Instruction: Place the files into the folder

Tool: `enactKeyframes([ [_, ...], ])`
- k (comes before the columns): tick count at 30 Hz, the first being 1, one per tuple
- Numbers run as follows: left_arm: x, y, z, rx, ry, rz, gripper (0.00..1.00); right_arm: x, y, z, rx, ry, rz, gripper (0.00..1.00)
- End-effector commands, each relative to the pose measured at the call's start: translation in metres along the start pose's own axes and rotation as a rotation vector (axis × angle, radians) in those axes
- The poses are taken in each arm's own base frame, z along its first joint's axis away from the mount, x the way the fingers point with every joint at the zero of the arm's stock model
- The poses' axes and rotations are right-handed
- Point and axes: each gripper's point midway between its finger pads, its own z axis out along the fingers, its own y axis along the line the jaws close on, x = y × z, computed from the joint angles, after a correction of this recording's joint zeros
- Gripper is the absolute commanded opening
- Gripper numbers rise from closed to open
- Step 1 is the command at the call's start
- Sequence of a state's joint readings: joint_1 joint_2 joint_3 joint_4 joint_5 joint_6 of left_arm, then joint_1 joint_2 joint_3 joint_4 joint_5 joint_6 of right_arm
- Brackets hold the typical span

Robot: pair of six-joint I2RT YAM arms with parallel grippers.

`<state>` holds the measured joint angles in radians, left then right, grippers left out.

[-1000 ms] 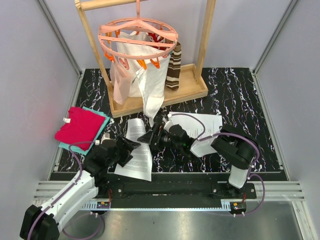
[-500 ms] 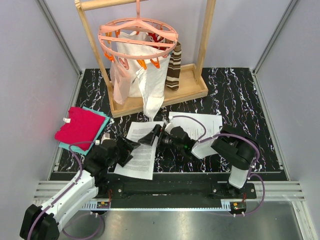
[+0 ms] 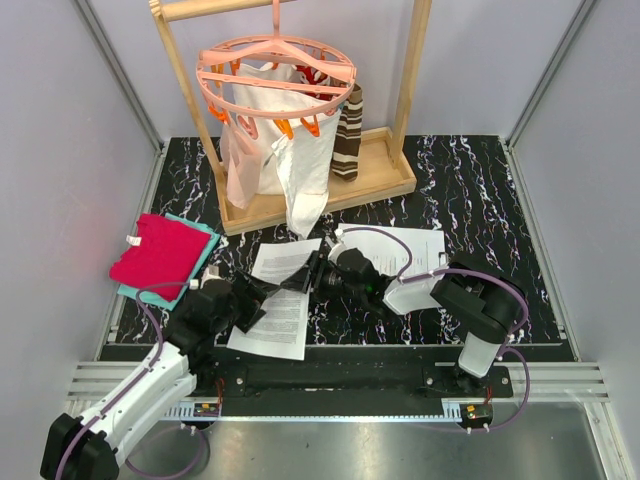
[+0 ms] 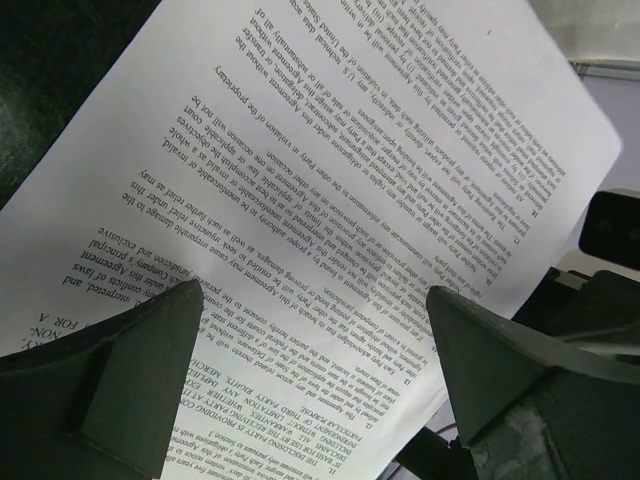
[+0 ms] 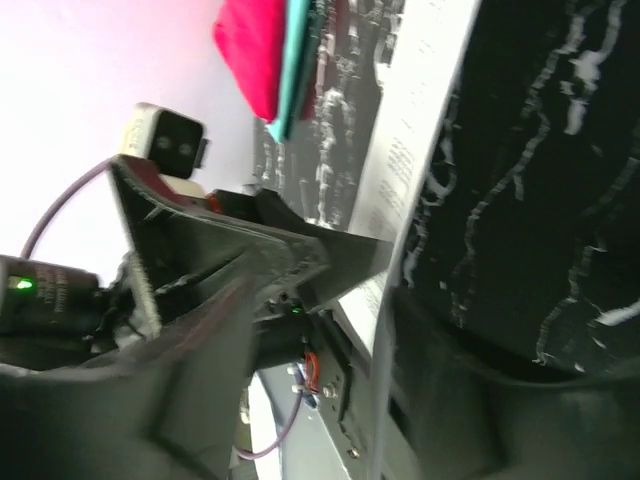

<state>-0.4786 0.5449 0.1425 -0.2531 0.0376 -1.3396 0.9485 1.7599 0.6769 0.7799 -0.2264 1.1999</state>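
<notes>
Files point(image 4: 330, 200) on worktop point(image 3: 480, 190). Left fingers point(image 4: 120, 370) splayed, empty; right fingers point(image 5: 200, 340) seemingly straddle 1 sheet edge, grip I cannot tell. Risk: edge-only pull creases sheet.

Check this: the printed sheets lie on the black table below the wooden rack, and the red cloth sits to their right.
Wrong side. The red cloth sits to the left of the printed sheets, not their right; the top view shows it near the left edge of the table. The rest of the statement holds.
</notes>
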Motion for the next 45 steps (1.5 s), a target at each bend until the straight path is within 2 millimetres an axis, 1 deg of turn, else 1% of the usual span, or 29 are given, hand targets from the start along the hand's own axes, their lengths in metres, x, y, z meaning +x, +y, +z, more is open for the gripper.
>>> enactKeyframes([
  [1,-0.006,-0.013,-0.002,0.048,-0.024,0.018,0.99,-0.007,-0.001,0.003,0.023,-0.019,-0.057,0.55],
  [3,-0.005,-0.019,-0.005,0.083,-0.024,0.052,0.99,-0.01,-0.006,0.002,0.053,-0.026,-0.081,0.49],
  [5,-0.004,-0.028,-0.01,0.137,-0.019,0.097,0.99,-0.012,-0.005,-0.001,0.062,-0.019,-0.106,0.46],
  [7,-0.003,-0.036,-0.016,0.18,-0.016,0.134,0.99,-0.014,-0.004,-0.003,0.074,-0.002,-0.149,0.37],
  [11,-0.007,-0.057,-0.031,0.263,-0.041,0.202,0.99,-0.016,-0.006,-0.008,0.128,0.1,-0.27,0.25],
  [12,-0.01,-0.062,-0.037,0.275,-0.06,0.218,0.99,-0.015,-0.008,-0.011,0.152,0.134,-0.299,0.19],
  [13,-0.015,-0.074,-0.046,0.305,-0.088,0.261,0.99,-0.015,-0.008,-0.014,0.179,0.162,-0.339,0.12],
  [14,-0.019,-0.081,-0.051,0.319,-0.105,0.282,0.99,-0.016,-0.01,-0.022,0.231,0.217,-0.429,0.03],
  [15,-0.023,-0.084,-0.054,0.318,-0.127,0.299,0.99,-0.015,-0.009,-0.027,0.241,0.256,-0.476,0.0],
  [17,-0.03,-0.101,-0.067,0.34,-0.162,0.356,0.99,-0.015,-0.011,-0.049,0.299,0.361,-0.624,0.0],
  [18,-0.031,-0.103,-0.067,0.329,-0.161,0.373,0.99,-0.011,-0.008,-0.058,0.279,0.424,-0.672,0.0],
  [19,-0.033,-0.112,-0.072,0.342,-0.17,0.407,0.99,-0.014,-0.008,-0.067,0.288,0.465,-0.716,0.0],
  [20,-0.034,-0.116,-0.073,0.344,-0.17,0.422,0.99,-0.015,-0.01,-0.085,0.319,0.563,-0.815,0.0],
  [21,-0.033,-0.116,-0.07,0.33,-0.157,0.438,0.99,-0.015,-0.011,-0.095,0.337,0.613,-0.862,0.0],
  [22,-0.033,-0.121,-0.072,0.336,-0.155,0.451,0.99,-0.02,-0.017,-0.103,0.367,0.664,-0.925,0.0],
  [23,-0.033,-0.121,-0.07,0.332,-0.15,0.455,0.99,-0.024,-0.023,-0.119,0.408,0.737,-0.998,0.0],
  [26,-0.027,-0.127,-0.068,0.354,-0.117,0.459,0.99,-0.042,-0.051,-0.14,0.558,0.85,-1.069,0.0],
  [27,-0.025,-0.13,-0.067,0.366,-0.107,0.463,0.99,-0.056,-0.063,-0.146,0.653,0.855,-1.092,0.06],
  [29,-0.025,-0.13,-0.068,0.362,-0.104,0.465,0.99,-0.071,-0.085,-0.154,0.768,0.902,-1.117,0.12],
  [31,-0.025,-0.126,-0.065,0.346,-0.102,0.47,0.99,-0.09,-0.098,-0.158,0.837,0.906,-1.204,0.13],
  [33,-0.025,-0.123,-0.064,0.342,-0.101,0.465,0.99,-0.109,-0.101,-0.159,0.897,0.878,-1.247,0.12],
  [36,-0.023,-0.119,-0.06,0.341,-0.093,0.452,0.99,-0.13,-0.102,-0.151,0.94,0.869,-1.294,0.08],
  [39,-0.02,-0.118,-0.057,0.349,-0.084,0.449,0.99,-0.148,-0.111,-0.143,0.987,0.895,-1.339,0.07],
  [40,-0.02,-0.118,-0.057,0.349,-0.084,0.449,0.99,-0.155,-0.117,-0.135,0.997,0.893,-1.366,0.07],
  [41,-0.019,-0.117,-0.057,0.348,-0.079,0.452,0.99,-0.167,-0.118,-0.135,1.05,0.868,-1.393,0.08],
  [42,-0.019,-0.117,-0.057,0.348,-0.078,0.456,0.99,-0.178,-0.12,-0.134,1.094,0.84,-1.418,0.23],
  [43,-0.019,-0.116,-0.056,0.346,-0.077,0.456,0.99,-0.19,-0.121,-0.126,1.124,0.792,-1.463,0.34],
  [44,-0.019,-0.115,-0.055,0.342,-0.074,0.457,0.99,-0.215,-0.116,-0.132,1.256,0.707,-1.513,0.43],
  [45,-0.018,-0.115,-0.054,0.342,-0.07,0.457,0.99,-0.23,-0.115,-0.133,1.32,0.632,-1.539,0.55],
])
